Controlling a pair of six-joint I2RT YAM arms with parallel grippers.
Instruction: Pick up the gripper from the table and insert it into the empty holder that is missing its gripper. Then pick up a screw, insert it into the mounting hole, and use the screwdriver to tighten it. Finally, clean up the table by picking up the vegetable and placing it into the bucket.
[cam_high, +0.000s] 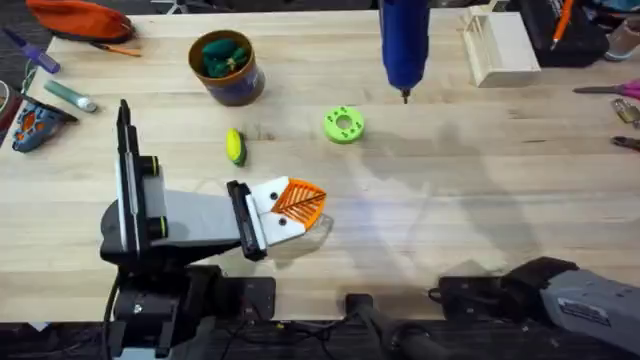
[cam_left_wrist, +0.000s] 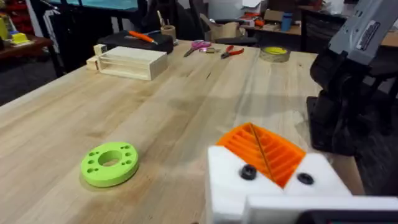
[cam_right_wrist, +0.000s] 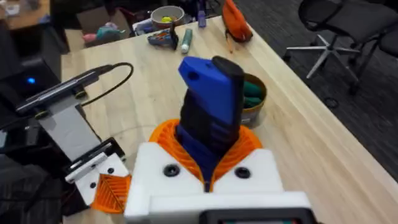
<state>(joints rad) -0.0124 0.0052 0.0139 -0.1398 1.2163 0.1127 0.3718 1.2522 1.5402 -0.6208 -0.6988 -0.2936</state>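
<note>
The right gripper (cam_right_wrist: 208, 165) is clamping the blue pen-shaped screwdriver (cam_right_wrist: 208, 102) (no legible label); the left gripper's (cam_left_wrist: 264, 152) jaws are lying together.

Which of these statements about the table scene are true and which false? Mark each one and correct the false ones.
1. The right gripper holds the blue screwdriver. True.
2. The yellow-green vegetable lies inside the bucket. False: it lies on the table, apart from the bucket.
3. The lime-green disc has a centre hole. True.
4. The left gripper grips the disc. False: its orange fingers are together, holding nothing.
</note>
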